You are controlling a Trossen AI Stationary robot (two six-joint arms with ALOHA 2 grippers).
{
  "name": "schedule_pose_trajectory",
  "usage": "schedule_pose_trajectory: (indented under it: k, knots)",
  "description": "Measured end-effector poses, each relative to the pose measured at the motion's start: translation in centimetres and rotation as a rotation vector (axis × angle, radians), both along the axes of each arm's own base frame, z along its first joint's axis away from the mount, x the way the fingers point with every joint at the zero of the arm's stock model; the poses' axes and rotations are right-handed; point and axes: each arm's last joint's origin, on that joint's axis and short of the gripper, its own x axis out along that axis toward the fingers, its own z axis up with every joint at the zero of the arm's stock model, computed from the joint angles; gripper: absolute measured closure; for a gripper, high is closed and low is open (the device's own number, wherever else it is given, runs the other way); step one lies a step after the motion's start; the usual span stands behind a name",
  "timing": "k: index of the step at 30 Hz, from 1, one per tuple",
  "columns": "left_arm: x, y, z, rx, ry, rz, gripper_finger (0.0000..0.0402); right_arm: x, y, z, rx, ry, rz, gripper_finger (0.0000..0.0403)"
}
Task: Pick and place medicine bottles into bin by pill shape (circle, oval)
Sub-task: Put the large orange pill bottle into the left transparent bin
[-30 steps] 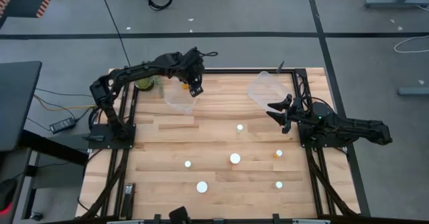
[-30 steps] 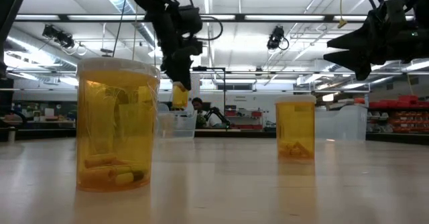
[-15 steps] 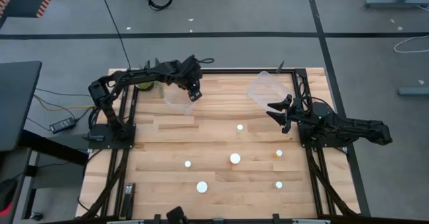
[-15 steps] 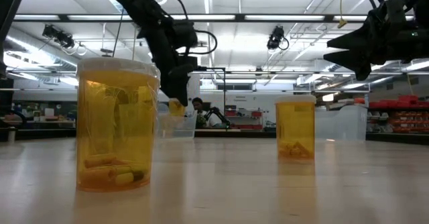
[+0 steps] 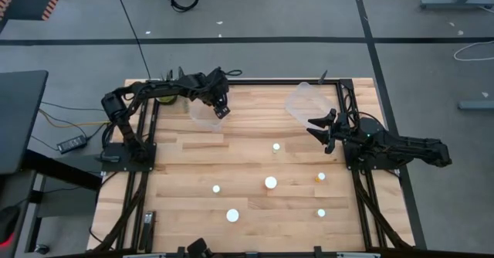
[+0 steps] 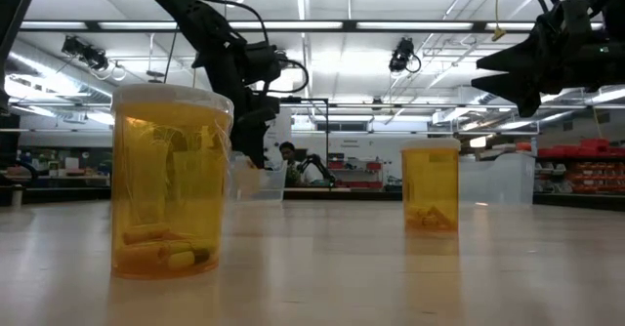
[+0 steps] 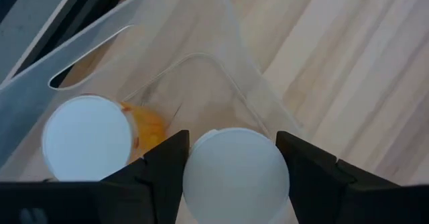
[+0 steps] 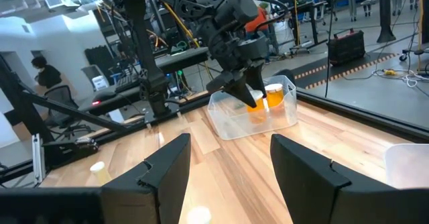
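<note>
My left gripper [image 5: 221, 110] is shut on a small orange medicine bottle with a white cap [image 7: 234, 180], low inside the clear left bin [image 5: 201, 117] at the table's far left. A second white-capped bottle [image 7: 87, 140] stands in that bin beside it. My right gripper [image 5: 318, 131] is open and empty, in the air just near of the clear right bin [image 5: 302, 100]. Several more bottles stand on their bases on the table, among them those at the middle [image 5: 270, 182], front [image 5: 232, 215] and right [image 5: 319, 178]. My left gripper pinches the bottle between its two fingers [image 7: 161, 174], which stand on opposite sides of the round white cap [image 7: 204, 177]. The fingers come from above, pointing down. The bottle hangs upright inside the bin; whether its base touches the bin's floor is hidden by the cap.
In the low view two bottles stand close to the camera, a wide one [image 6: 171, 184] and a narrower one [image 6: 430, 184]. Black frame rails [image 5: 359, 204] run along the table's left and right edges. Bare wood lies between the two bins.
My left gripper has gone down with the bottle, from above the left bin's rim to inside the bin, and a little toward the table's near edge. It has stayed shut on the bottle, which has stayed upright.
</note>
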Motion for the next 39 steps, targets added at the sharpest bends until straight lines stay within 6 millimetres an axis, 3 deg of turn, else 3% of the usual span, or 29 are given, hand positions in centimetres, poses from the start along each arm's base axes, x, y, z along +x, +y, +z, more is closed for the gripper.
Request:
schedule_pose_trajectory:
  k: [5, 17, 26, 32, 39]
  knots:
    - [0.2, -0.2, 0.0, 0.000, 0.000, -0.006, 0.0178, 0.0, 0.0, 0.0, 0.000, 0.000, 0.000, 0.0189]
    - [0.4, -0.7, 0.0, 0.003, 0.002, -0.025, 0.0117, 0.0, 0.0, 0.0, 0.000, 0.000, 0.000, 0.0189]
    - [0.5, -1.0, 2.9, 0.101, -0.050, -0.065, 0.0116, 0.0, 0.0, 0.0, 0.000, 0.000, 0.000, 0.0189]
    - [2.0, -3.3, 3.1, 0.008, -0.130, -0.174, 0.0115, 0.0, 0.0, 0.0, 0.000, 0.000, 0.000, 0.0189]
    - [4.4, -8.4, 3.2, -0.038, -0.184, -0.360, 0.0115, 0.0, 0.0, 0.0, 0.000, 0.000, 0.000, 0.0189]
